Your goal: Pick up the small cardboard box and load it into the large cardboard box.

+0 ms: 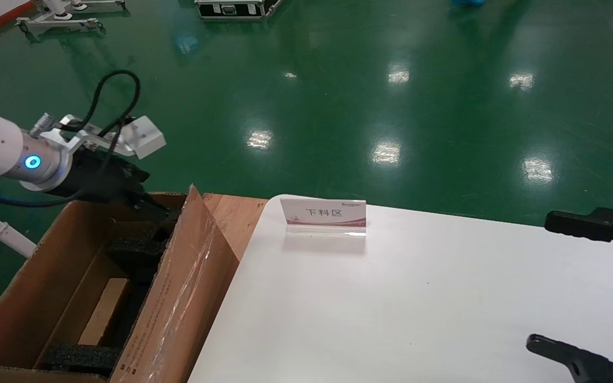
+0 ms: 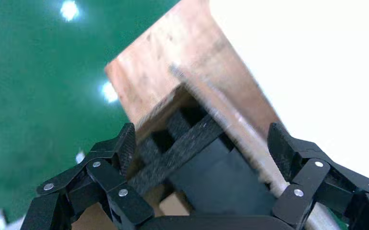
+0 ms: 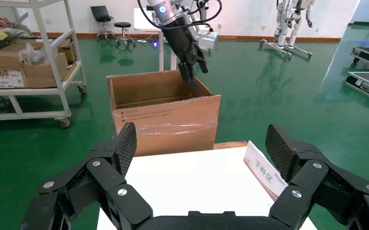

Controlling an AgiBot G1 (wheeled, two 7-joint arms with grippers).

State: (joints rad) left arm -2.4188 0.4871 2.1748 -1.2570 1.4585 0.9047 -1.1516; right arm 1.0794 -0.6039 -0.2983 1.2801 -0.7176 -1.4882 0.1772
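Glossy green factory floor surrounds a white table (image 1: 418, 298). At far left stands the large cardboard box (image 1: 179, 298), brown corrugated, taped, lined with black foam blocks (image 1: 136, 247). The small cardboard box (image 1: 105, 311) lies inside on its floor, long axis running away from the robot. The left gripper (image 1: 152, 210), fingers spread and empty, hangs over the far end. At right, the right gripper (image 3: 199, 148) waits open above the table, well away from a small sign (image 1: 323, 214).

Glossy green floor (image 1: 338, 80) reflecting ceiling lights, white table (image 1: 391, 298), metal shelving cart (image 3: 53, 57) with cartons.
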